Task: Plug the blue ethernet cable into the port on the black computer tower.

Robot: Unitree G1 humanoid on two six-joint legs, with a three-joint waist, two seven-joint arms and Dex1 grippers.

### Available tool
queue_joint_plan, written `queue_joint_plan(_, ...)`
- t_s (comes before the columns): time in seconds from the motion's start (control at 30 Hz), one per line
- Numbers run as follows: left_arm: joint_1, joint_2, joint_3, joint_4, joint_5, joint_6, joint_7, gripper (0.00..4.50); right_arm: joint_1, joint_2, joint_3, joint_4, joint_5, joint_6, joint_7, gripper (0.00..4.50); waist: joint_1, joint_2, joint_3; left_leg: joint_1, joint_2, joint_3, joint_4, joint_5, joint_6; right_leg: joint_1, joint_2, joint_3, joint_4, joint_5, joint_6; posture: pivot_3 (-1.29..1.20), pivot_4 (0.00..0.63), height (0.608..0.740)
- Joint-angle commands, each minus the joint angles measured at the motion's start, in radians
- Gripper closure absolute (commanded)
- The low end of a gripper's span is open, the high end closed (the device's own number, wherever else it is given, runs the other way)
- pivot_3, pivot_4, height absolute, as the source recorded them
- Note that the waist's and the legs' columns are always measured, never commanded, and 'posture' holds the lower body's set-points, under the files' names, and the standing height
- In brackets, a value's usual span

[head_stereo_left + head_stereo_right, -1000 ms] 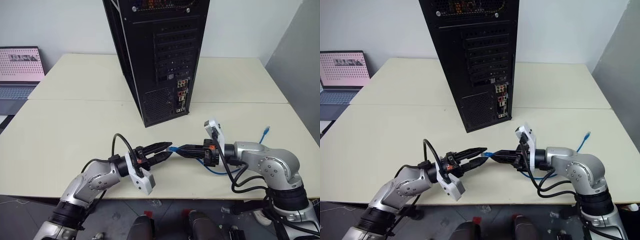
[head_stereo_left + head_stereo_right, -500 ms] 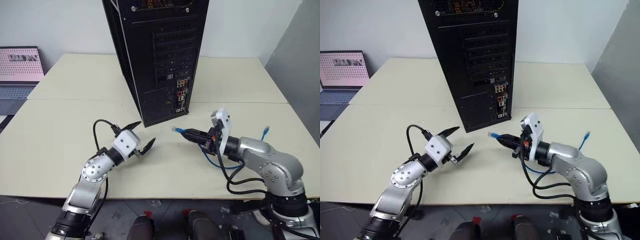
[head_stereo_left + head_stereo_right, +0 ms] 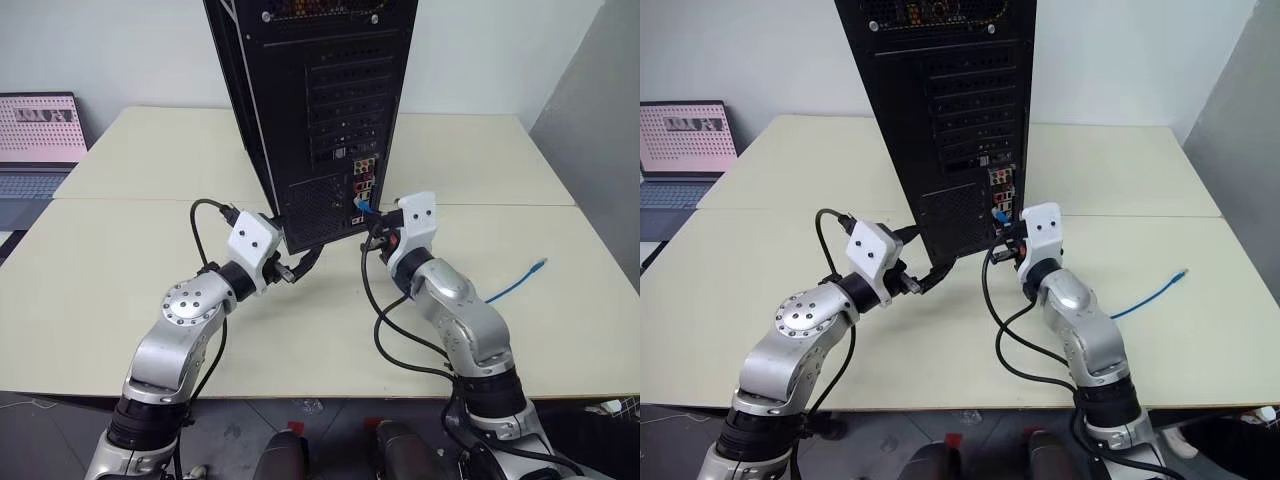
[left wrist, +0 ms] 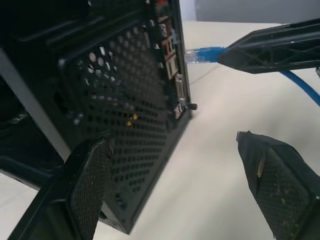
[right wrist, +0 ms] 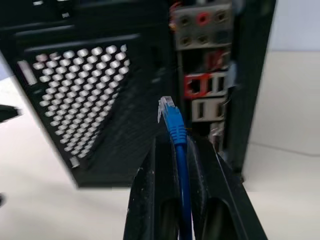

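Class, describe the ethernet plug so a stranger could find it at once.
Find the black computer tower standing on the table. Near its rear connector column, the right claw is shut on the blue ethernet cable. The plug is its clear tip, unlike the black robot wires.

The black computer tower (image 3: 310,110) stood upright on the table, its rear face showing slotted covers, a perforated mesh vent low down and a narrow column of coloured connectors at the right edge; the port (image 5: 194,86), a small squarish socket framed in red, sat within that column; the blue ethernet cable (image 5: 175,127) was pinched near its end, its clear plug pointing at the connector column and just short of it, not inserted; the rest of the cord trailed across the table, its far plug (image 3: 541,265) lying free.
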Motion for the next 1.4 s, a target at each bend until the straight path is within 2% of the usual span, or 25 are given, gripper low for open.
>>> queue_joint_plan(0.03,-0.015,-0.026,-0.026,-0.055,0.062,-0.054,0.043,0.38,-0.043,0.046,-0.016,0.031,-0.063,-0.049,-0.076,4.5,0.0,0.0,0.0,0.0,0.0,0.0,0.0,0.0,0.0,0.0,0.0,0.001,0.0,0.0,0.0,0.0,0.15,0.74)
queue_joint_plan(0.33,-0.014,-0.044,-0.014,-0.059,0.083,-0.066,0.05,0.38,-0.091,0.12,-0.024,0.088,-0.086,-0.057,-0.1,4.5,-0.001,0.0,0.0,0.0,0.0,0.0,0.0,0.0,0.0,0.0,0.0,0.002,0.0,0.0,0.0,0.0,0.15,0.74)
queue_joint_plan(0.7,-0.023,-0.038,0.001,-0.048,0.105,-0.077,0.045,0.38,-0.127,0.14,-0.07,0.133,-0.089,-0.044,-0.095,4.5,0.0,0.0,0.0,0.0,0.0,0.0,0.0,0.0,0.0,0.0,0.0,0.001,0.0,0.0,0.0,0.0,0.15,0.74)
queue_joint_plan(1.4,-0.017,-0.038,0.008,-0.038,0.113,-0.096,0.036,0.38,-0.119,0.174,-0.082,0.049,-0.089,0.062,-0.124,4.5,-0.001,0.0,0.0,-0.001,0.0,0.0,0.0,0.0,0.0,-0.001,0.0,0.001,0.0,0.0,0.0,0.0,0.15,0.74)
